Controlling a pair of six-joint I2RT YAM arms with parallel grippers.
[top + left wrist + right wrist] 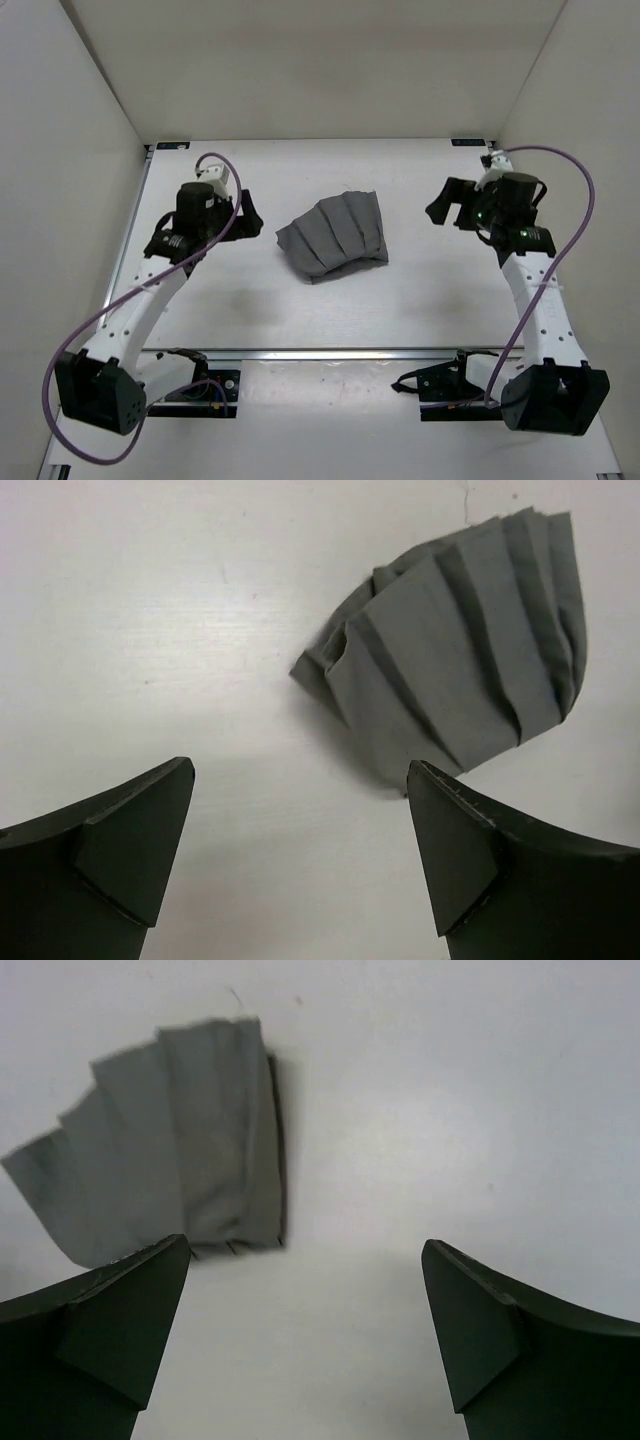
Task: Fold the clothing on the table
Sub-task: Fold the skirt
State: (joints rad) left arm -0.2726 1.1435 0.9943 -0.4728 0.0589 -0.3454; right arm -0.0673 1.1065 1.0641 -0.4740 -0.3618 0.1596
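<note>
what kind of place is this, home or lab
Probably a robot lab test cell, not a home: a white table with a metal rail edge, plain white walls boxing it in, and two cabled robot arms at its near edge.

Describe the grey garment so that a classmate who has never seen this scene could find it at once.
Look down on the white table. Near its middle, between the left arm and the right arm, lies the clothing. It is the only fabric there: a grey bundle fanned out in lengthwise pleats.
</note>
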